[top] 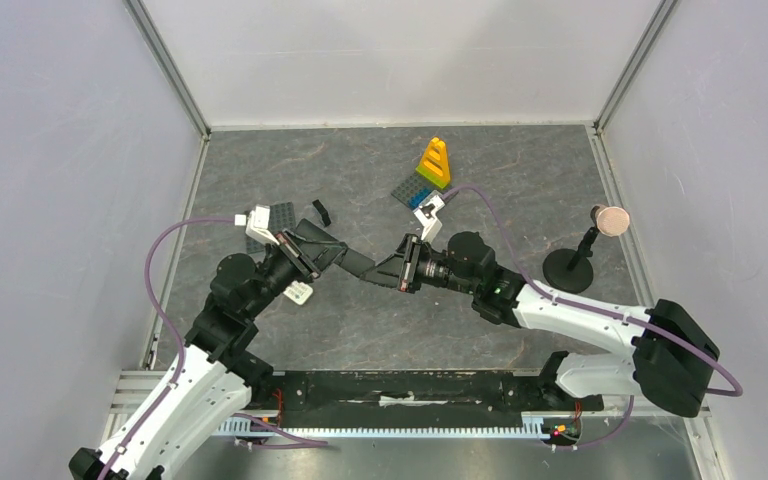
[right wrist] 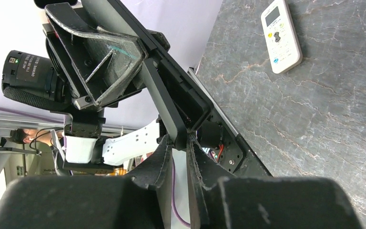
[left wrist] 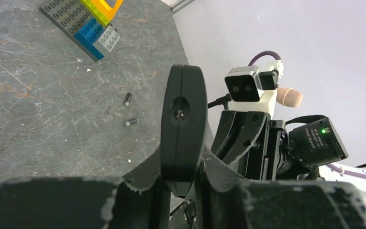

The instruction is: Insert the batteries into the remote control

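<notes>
Closest to the left wrist camera, the left gripper (left wrist: 180, 179) is clenched on the remote control (left wrist: 183, 124), a slim dark bar seen end-on. It stands up out of the two fingers (left wrist: 145, 172) that press its flat faces. Opposite it the right gripper (right wrist: 178, 145) meets the bar's far end. Its fingertips (right wrist: 166, 149) pinch the thin tip from both sides, so both arms grasp the one bar, held off the table (top: 520, 180) between them. Two batteries (left wrist: 128, 98) lie loose on the table beyond the left gripper, off to its left, near each other but apart. Farther past them sits a stack of toy bricks (left wrist: 83, 24). Beyond the right gripper, to its right, a white handset (right wrist: 280, 36) lies flat, face up. A microphone on a stand (top: 600, 225) stands well apart from both grippers, on the right arm's side
</notes>
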Action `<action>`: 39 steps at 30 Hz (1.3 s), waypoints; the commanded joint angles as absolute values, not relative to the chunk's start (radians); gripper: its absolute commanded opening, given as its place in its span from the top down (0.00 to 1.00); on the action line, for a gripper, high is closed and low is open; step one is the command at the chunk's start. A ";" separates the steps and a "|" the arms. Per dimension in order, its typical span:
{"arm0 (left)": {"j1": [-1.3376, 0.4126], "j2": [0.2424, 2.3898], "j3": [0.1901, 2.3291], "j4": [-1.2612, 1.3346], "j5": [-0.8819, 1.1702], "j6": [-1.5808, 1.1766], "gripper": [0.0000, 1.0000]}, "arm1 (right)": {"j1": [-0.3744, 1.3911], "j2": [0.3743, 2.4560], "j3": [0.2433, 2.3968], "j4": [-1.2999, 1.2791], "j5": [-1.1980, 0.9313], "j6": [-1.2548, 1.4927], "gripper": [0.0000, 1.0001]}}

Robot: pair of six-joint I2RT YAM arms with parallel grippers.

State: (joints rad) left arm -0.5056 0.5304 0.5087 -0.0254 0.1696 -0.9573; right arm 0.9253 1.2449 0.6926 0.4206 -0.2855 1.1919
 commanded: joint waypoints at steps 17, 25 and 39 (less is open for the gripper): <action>-0.507 0.561 0.490 -0.228 -0.041 -0.870 0.98 | 0.917 1.195 0.626 0.387 -0.141 1.079 1.00; -0.506 0.547 0.462 -0.229 -0.045 -0.864 0.98 | 0.917 1.252 0.553 0.240 -0.031 1.011 1.00; -0.506 0.569 0.450 -0.133 0.113 -0.823 0.98 | 0.917 1.416 0.606 -0.011 0.121 0.991 0.72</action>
